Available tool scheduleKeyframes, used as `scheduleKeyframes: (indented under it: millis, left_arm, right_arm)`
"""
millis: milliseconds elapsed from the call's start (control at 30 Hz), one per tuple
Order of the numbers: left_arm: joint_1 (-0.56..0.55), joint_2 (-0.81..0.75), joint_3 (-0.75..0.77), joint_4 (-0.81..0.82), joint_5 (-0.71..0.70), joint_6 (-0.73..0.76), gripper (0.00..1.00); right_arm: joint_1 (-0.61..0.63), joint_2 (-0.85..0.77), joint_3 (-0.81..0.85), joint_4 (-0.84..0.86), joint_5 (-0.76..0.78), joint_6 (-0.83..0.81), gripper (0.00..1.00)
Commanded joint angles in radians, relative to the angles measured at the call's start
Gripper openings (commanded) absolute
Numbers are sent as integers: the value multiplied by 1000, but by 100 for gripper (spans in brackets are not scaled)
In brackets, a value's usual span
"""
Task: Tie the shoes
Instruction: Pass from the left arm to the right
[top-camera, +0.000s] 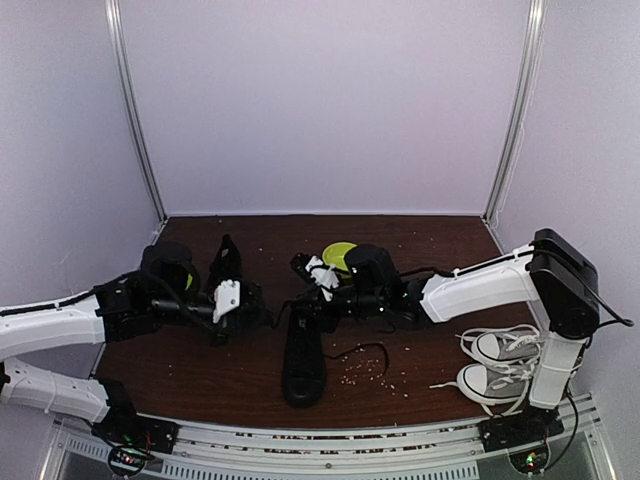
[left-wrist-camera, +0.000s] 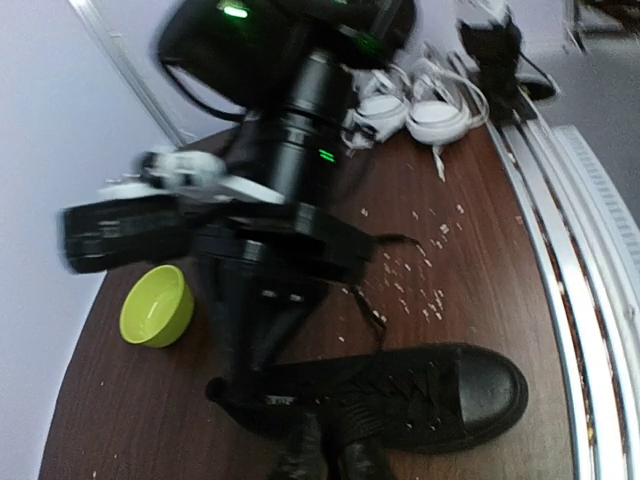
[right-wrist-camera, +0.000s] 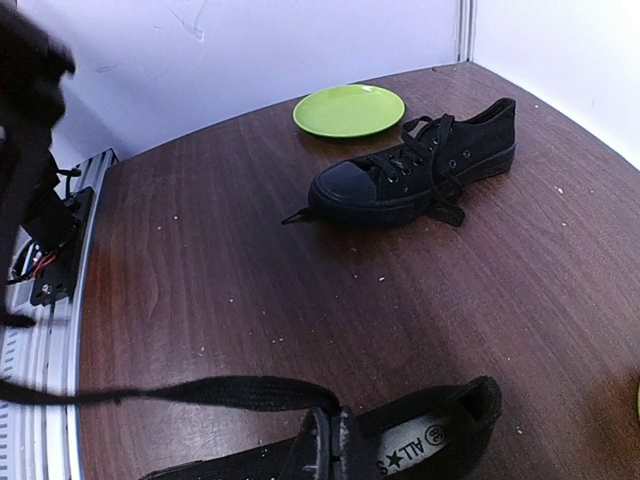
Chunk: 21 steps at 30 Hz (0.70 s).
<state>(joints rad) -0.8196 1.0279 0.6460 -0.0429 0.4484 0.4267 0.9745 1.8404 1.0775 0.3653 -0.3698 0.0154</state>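
Top external: green bowl (top-camera: 340, 256) behind right gripper (top-camera: 312, 290); white sneakers (top-camera: 498, 362) far right.

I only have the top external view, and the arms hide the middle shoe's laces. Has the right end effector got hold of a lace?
Observer: Yes. The right end effector is shut on a flat black lace, which stretches away to one side.
Operator: Is the far shoe tied?
Observer: No. It lies beside the green plate with loose lace ends trailing.
Operator: And the left end effector?
Observer: It is raised, to the left of the near shoe. I cannot tell whether it has a grip.
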Motion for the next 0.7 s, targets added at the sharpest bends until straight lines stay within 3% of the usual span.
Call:
scheduleKeyframes:
  millis: [0, 133, 233, 367, 500, 667]
  left_arm:
    - [-79, 82, -11, -93, -30, 179, 22]
    - [-167, 249, 116, -262, -48, 239, 58]
    - [-170, 297, 199, -329, -24, 203, 66]
    - [-109, 162, 154, -211, 62, 168, 62]
    - [40, 70, 92, -66, 129, 107, 39]
    - [108, 227, 181, -217, 87, 353, 34]
  right_arm:
    - [-9, 8, -8, 62, -45, 20, 0]
    - [-14, 1, -34, 103, -75, 11, 0]
    - [-22, -8, -56, 123, -98, -5, 0]
    - [-22, -15, -75, 134, -114, -45, 0]
    - [-24, -20, -78, 126, -119, -83, 0]
    - [-24, -17, -74, 129, -128, -101, 0]
